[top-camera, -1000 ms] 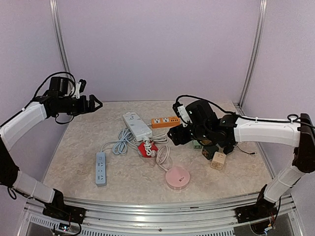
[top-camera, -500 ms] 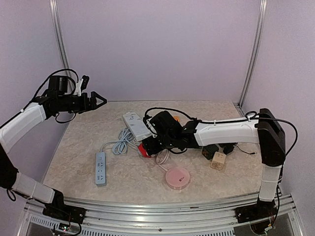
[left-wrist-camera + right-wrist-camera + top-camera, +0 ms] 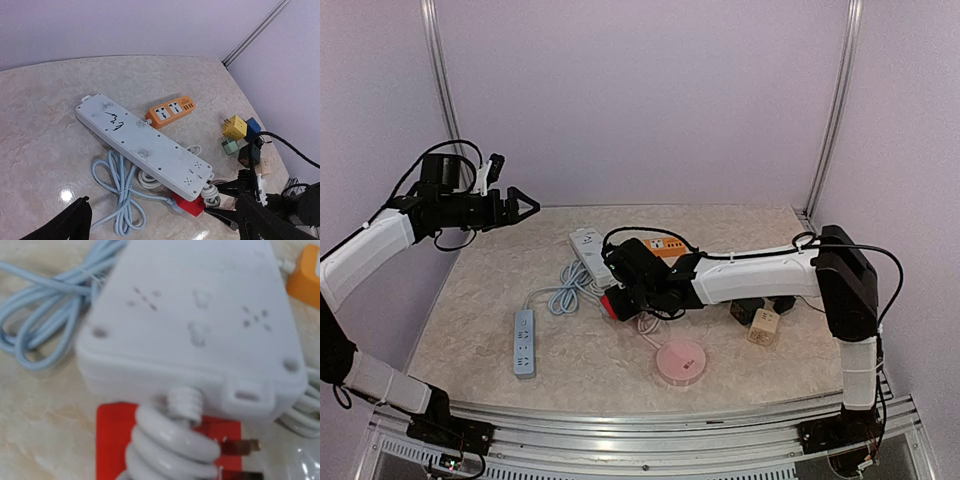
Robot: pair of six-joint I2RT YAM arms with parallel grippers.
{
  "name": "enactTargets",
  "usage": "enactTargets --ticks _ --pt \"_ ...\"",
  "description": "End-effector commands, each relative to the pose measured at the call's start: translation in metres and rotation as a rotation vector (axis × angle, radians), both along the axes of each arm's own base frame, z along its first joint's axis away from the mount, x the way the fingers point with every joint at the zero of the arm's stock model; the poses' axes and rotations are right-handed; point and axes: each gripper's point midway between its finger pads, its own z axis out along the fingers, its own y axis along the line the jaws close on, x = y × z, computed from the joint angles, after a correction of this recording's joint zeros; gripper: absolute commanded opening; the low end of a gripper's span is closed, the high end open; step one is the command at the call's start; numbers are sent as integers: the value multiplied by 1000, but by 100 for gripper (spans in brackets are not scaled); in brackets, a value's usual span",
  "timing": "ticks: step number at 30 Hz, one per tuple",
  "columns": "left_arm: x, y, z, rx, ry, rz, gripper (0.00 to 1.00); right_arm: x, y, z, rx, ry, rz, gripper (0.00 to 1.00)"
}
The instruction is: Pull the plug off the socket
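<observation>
Counts: 2 arms, 3 long power strips, 1 red socket block, 1 plug, 5 cube adapters, 1 pink round puck.

Strips: white strip (image 3: 145,145) lies diagonally mid-worktop, orange strip (image 3: 170,111) just to its right, blue-grey strip (image 3: 524,342) front left and well apart from the others. The red socket (image 3: 190,206) sits at the near end of the white strip, partly under it. The plug (image 3: 170,445), wrapped in white coiled cord, lies over the red socket; two brass prongs (image 3: 242,445) show beside the coil. Can't tell whether the plug is seated.

Right claw (image 3: 620,302) is down at the red socket, jaws part-way apart around the coil end. Can't tell whether it grips. Left claw (image 3: 523,205) is high over the back-left corner, jaws wide apart, holding nothing.

Crowding the socket: light-blue cable loops (image 3: 120,195) on its left, white cord on its right, the white strip's end overhanging it.

Cubes (image 3: 234,127) are clustered at right: yellow, blue, green, dark, beige. Pink puck (image 3: 682,362) is front centre.

The worktop (image 3: 490,290) has walls at the back and sides and a metal rail on the near edge. Bare surface shows at back left and front left.
</observation>
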Motion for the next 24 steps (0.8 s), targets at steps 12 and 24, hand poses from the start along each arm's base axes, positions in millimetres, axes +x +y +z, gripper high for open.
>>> enactTargets --ticks 12,24 --pt "-26 -51 0 -4 -51 -235 97 8 -6 41 251 87 23 0" --pt "-89 -122 -13 65 -239 -586 86 -6 -40 120 521 170 184 0"
